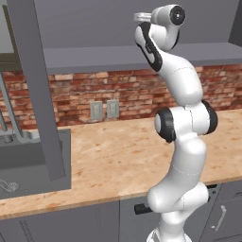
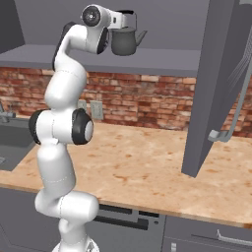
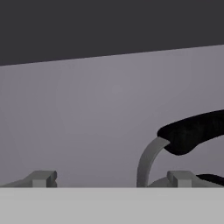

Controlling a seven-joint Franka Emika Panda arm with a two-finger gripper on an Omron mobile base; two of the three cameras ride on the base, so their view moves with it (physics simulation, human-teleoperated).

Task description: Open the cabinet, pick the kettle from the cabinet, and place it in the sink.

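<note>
Cabinet (image 2: 216, 83) doors stand open; the gripper (image 3: 111, 179), spread wide, reaches beside the kettle (image 2: 124, 42) on the cabinet shelf. Grasping it and carrying it to the sink (image 1: 33, 163) remain.

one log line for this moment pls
cabinet: open | kettle: on shelf | end effector: open at kettle handle | sink: no kettle

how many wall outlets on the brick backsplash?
2. The left outlet and right outlet sit side by side on the brick backsplash, right of the sink. The arm may hide more.
</note>
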